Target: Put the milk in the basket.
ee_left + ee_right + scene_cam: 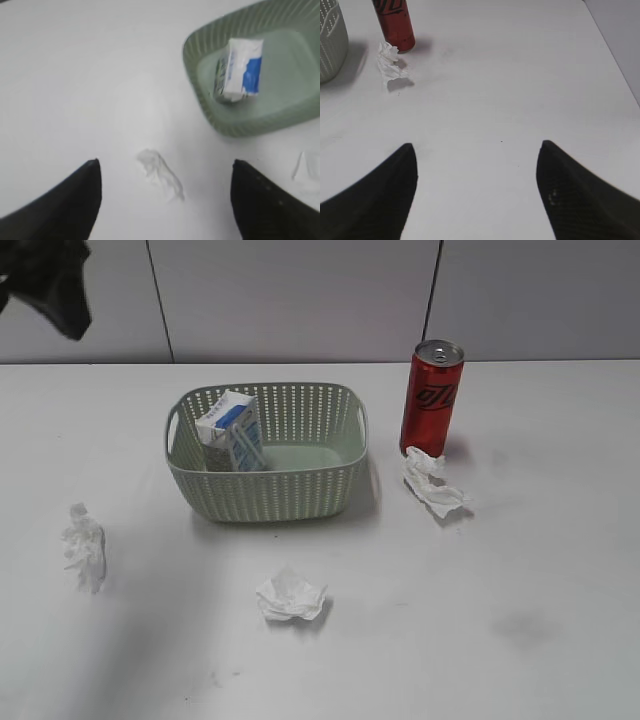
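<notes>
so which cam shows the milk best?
Left wrist view: the milk is seen from above, unobstructed, lying inside the basket. Exterior view shows it partly hidden behind the basket wall. Right wrist view misses it.

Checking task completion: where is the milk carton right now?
In the exterior view the milk carton sits inside the green basket, leaning at its left end, well left of the red can.

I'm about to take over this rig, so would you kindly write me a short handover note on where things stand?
Left gripper: open, empty, above the table near a crumpled tissue.
Right gripper: open, empty, over bare table, away from the red can.
Milk: inside the basket, at its left end, tilted.
Done: milk is in the basket.
Left: nothing visible for this task.
</notes>
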You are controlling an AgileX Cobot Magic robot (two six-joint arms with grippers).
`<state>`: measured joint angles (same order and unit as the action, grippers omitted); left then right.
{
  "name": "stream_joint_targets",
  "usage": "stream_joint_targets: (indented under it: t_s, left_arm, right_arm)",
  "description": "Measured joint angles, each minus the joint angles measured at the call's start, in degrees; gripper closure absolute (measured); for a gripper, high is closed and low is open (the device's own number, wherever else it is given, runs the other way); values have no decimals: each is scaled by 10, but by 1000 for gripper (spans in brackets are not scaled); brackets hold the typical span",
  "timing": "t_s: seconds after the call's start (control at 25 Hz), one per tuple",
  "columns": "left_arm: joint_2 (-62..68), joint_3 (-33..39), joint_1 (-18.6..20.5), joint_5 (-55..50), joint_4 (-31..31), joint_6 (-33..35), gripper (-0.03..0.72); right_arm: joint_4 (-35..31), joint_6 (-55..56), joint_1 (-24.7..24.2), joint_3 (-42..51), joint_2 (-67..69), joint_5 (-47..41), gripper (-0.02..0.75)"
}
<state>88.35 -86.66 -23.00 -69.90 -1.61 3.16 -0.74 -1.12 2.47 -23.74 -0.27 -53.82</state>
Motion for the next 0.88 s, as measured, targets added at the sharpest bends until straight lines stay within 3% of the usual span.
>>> stream_joint_targets:
  t_s: [0.56,0.88]
  left_arm:
    - [-299,318,176,8,11,-2,95]
    - [-491,426,186,42,29,-6,95]
  right_arm:
    - [0,0,0,0,0,0,149]
    - [0,0,0,0,0,0,149]
